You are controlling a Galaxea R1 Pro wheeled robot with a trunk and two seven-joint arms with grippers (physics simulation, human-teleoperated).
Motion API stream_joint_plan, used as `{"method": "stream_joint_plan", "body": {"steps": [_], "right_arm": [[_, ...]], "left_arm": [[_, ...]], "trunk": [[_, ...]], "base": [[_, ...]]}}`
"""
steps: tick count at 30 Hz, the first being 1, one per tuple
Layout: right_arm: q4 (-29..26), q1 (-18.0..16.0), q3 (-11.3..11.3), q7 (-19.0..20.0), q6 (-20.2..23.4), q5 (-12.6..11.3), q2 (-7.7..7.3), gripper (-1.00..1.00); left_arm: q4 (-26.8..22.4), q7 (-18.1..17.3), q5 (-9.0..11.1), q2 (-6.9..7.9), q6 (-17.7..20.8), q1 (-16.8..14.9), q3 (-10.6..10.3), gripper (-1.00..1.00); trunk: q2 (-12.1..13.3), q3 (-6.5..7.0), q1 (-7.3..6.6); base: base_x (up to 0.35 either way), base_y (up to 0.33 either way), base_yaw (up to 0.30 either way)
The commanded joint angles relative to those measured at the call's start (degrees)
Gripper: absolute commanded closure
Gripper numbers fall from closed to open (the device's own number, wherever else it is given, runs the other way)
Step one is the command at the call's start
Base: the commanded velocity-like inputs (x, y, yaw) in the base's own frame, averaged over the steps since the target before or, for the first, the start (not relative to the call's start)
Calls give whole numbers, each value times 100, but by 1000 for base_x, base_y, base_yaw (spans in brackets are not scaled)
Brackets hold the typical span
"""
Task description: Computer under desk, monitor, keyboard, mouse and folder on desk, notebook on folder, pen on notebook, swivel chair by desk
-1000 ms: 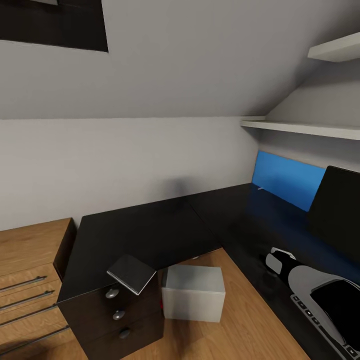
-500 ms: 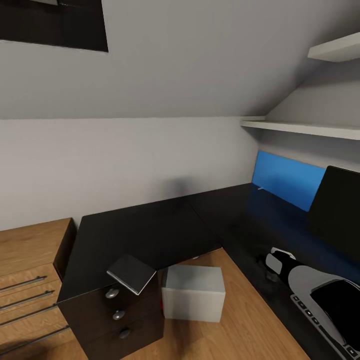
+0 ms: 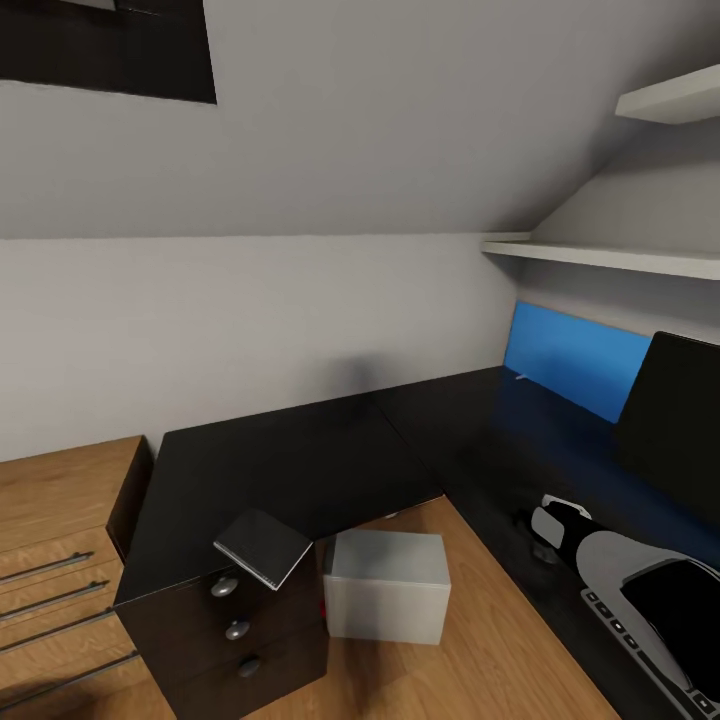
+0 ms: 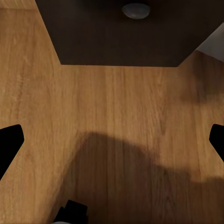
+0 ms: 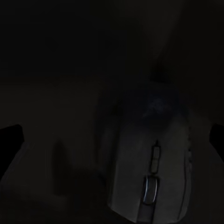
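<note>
The right pincer (image 5: 112, 140) is wide over the mouse (image 5: 149, 172) on the table (image 3: 300, 470); leave it there and move the pincer away. The left pincer (image 4: 112, 140) is wide and holds nothing.

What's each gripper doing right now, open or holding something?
Left gripper: open, empty, over the wood floor.
Right gripper: open, fingertips spread wide, poised over the mouse on the desk, not gripping it.
</note>
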Motion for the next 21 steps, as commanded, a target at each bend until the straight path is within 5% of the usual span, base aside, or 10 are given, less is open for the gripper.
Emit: {"method": "stream_joint_plan", "body": {"steps": [1,21], "right_arm": [[0,-5,48,-11,25,-37,0,-100],[-28,-5,85,-53,-20,-14,85,-100]], "left_arm": [[3,-12,15,-2,-16,-4,20,-100],[3,-20,15,2,-16,-4,17,-100]], "trunk": [[36,12,-22],[839,371,-461]], "base": [[0,0,0],[0,0,0]]}}
